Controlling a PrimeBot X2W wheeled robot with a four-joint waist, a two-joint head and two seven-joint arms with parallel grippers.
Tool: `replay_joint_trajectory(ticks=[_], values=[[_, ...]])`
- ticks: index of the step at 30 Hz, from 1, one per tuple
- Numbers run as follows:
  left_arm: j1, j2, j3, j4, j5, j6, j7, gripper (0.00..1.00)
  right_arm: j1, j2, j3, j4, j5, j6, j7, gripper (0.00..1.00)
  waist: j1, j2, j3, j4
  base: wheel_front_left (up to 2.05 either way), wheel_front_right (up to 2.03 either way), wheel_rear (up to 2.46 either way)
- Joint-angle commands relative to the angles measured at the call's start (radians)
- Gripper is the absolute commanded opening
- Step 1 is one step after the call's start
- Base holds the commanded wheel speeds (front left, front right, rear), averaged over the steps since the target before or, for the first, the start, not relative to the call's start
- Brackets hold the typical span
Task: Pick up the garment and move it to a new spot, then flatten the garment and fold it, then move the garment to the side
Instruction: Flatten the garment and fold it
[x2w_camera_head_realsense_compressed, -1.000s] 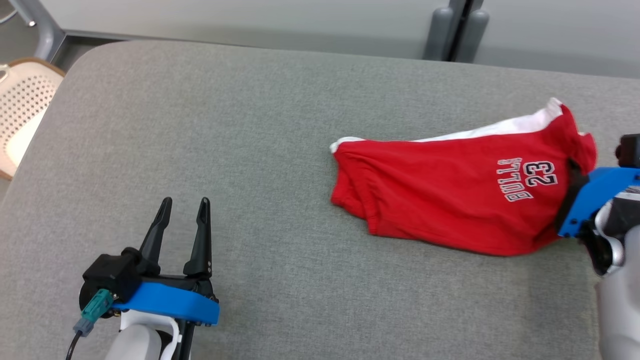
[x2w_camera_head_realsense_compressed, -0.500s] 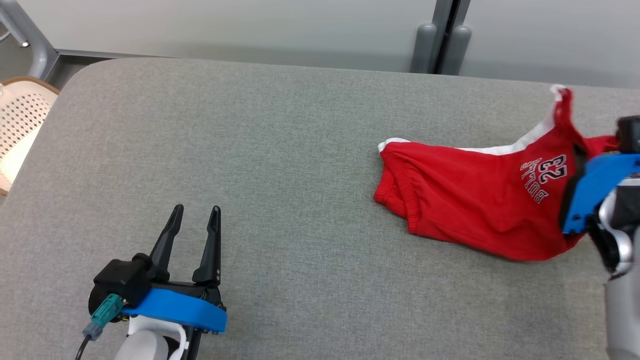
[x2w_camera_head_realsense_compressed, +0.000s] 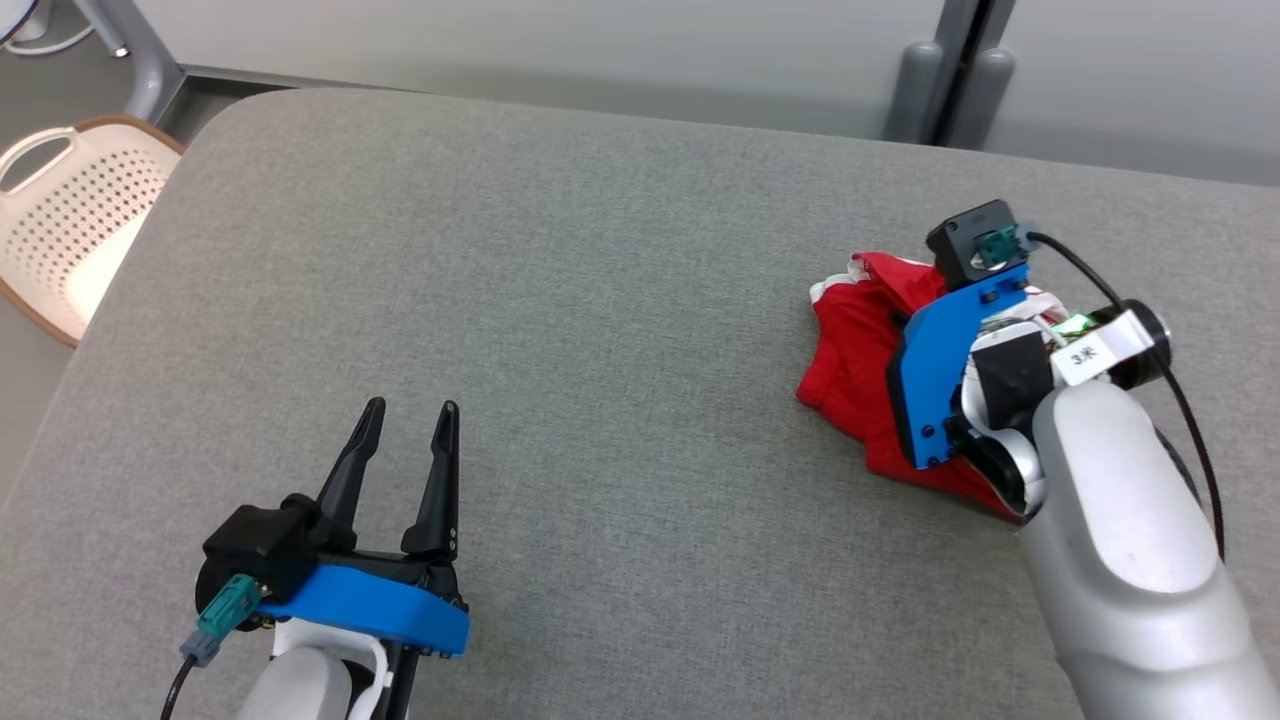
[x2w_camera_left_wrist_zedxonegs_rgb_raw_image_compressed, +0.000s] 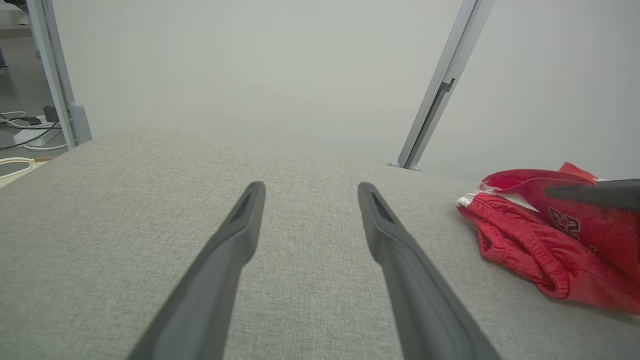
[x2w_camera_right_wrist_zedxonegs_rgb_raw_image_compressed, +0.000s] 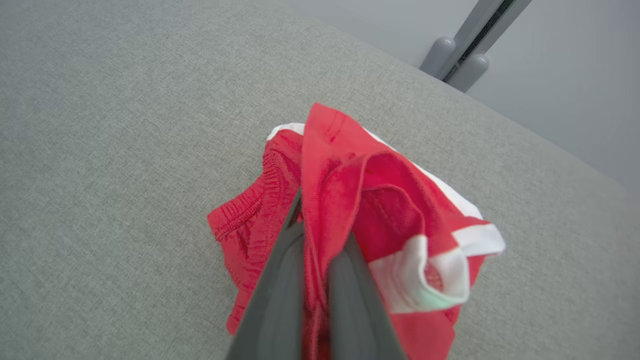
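Note:
The garment (x2w_camera_head_realsense_compressed: 850, 370) is a pair of red shorts with white trim, bunched in a heap on the right side of the grey padded table (x2w_camera_head_realsense_compressed: 560, 300). My right gripper (x2w_camera_right_wrist_zedxonegs_rgb_raw_image_compressed: 320, 225) points down into the heap, shut on a fold of the red cloth; in the head view its blue wrist mount hides the fingers. In the right wrist view a fold of the garment (x2w_camera_right_wrist_zedxonegs_rgb_raw_image_compressed: 380, 200) is pinched between the two fingers. My left gripper (x2w_camera_head_realsense_compressed: 412, 410) hovers open over bare table at the lower left, far from the cloth. The left wrist view has the open left gripper (x2w_camera_left_wrist_zedxonegs_rgb_raw_image_compressed: 311, 190) and the garment (x2w_camera_left_wrist_zedxonegs_rgb_raw_image_compressed: 525, 245) at the right.
A pale perforated basket (x2w_camera_head_realsense_compressed: 70, 220) stands on the floor beyond the table's left edge. Grey posts (x2w_camera_head_realsense_compressed: 940, 90) and a pale wall run behind the far edge. Bare table lies between the two grippers.
The head camera has shifted. The right gripper has swung in over the table, still holding the garment, which has gone from stretched out to a crumpled heap. The left gripper has stayed open in place.

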Motion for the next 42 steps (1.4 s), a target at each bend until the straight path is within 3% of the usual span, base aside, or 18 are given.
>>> replay_joint_trajectory(ticks=[1,4,6,7,12,21,25,29,35,36,39,41,42], values=[[-0.016,-0.003,-0.003,0.001,-0.005,-0.007,-0.004,1.00,-0.021,0.007,0.008,0.027,0.007,0.000,-0.008,0.00,0.0000,-0.0001,0.007,0.015,0.00,0.00,0.00],[-0.025,-0.007,-0.007,0.005,-0.007,-0.007,-0.004,1.00,-0.042,0.017,0.022,0.090,0.015,0.000,-0.026,0.00,0.0000,-0.0001,0.012,0.030,0.00,0.00,0.00],[-0.028,-0.009,-0.010,0.007,-0.009,-0.007,-0.004,1.00,-0.050,0.022,0.025,0.124,0.021,0.000,-0.039,0.58,0.0000,-0.0001,0.013,0.037,0.00,0.00,0.00],[-0.028,-0.009,-0.010,0.008,-0.010,-0.007,-0.004,1.00,-0.056,0.025,0.026,0.137,0.026,0.000,-0.046,1.00,0.0000,-0.0001,0.013,0.039,0.00,0.00,0.00],[-0.012,-0.004,0.003,0.011,-0.007,-0.007,-0.004,1.00,-0.071,0.034,0.066,0.156,0.079,0.000,-0.093,1.00,0.0000,-0.0001,0.001,0.029,0.00,0.00,0.00],[0.032,0.006,0.032,0.013,0.003,-0.007,-0.004,1.00,-0.015,-0.027,0.136,-0.013,0.182,0.000,-0.223,1.00,0.0000,-0.0001,-0.054,-0.029,0.00,0.00,0.00],[0.049,0.011,0.041,0.009,0.005,-0.007,-0.004,1.00,0.053,-0.062,0.079,-0.104,0.183,0.000,-0.251,1.00,0.0000,-0.0001,-0.074,-0.052,0.00,0.00,0.00],[0.055,0.011,0.049,-0.001,0.010,-0.007,-0.004,1.00,0.168,-0.077,-0.062,-0.165,0.139,0.000,-0.260,1.00,0.0000,-0.0001,-0.072,-0.066,0.00,0.00,0.00],[0.034,0.014,0.044,-0.012,0.012,-0.007,-0.004,1.00,0.249,-0.039,-0.188,-0.132,0.074,0.000,-0.271,1.00,0.0000,-0.0001,-0.047,-0.059,0.00,0.00,0.00],[0.031,0.015,0.042,-0.012,0.012,-0.007,-0.004,1.00,0.251,-0.032,-0.197,-0.119,0.064,0.000,-0.274,0.95,0.0000,-0.0001,-0.042,-0.057,0.00,0.00,0.00],[0.019,0.017,0.035,-0.012,0.012,-0.007,-0.004,1.00,0.231,-0.011,-0.214,-0.072,0.044,0.000,-0.282,0.34,0.0000,-0.0001,-0.028,-0.046,0.00,0.00,0.00],[0.010,0.018,0.030,-0.012,0.012,-0.007,-0.004,1.00,0.200,0.000,-0.216,-0.034,0.036,0.000,-0.284,0.00,0.0000,-0.0001,-0.017,-0.037,0.00,0.00,0.00],[0.006,0.018,0.025,-0.013,0.011,-0.007,-0.004,1.00,0.185,0.005,-0.215,-0.014,0.031,0.000,-0.286,0.00,0.0000,-0.0001,-0.012,-0.032,0.00,0.00,0.00]])
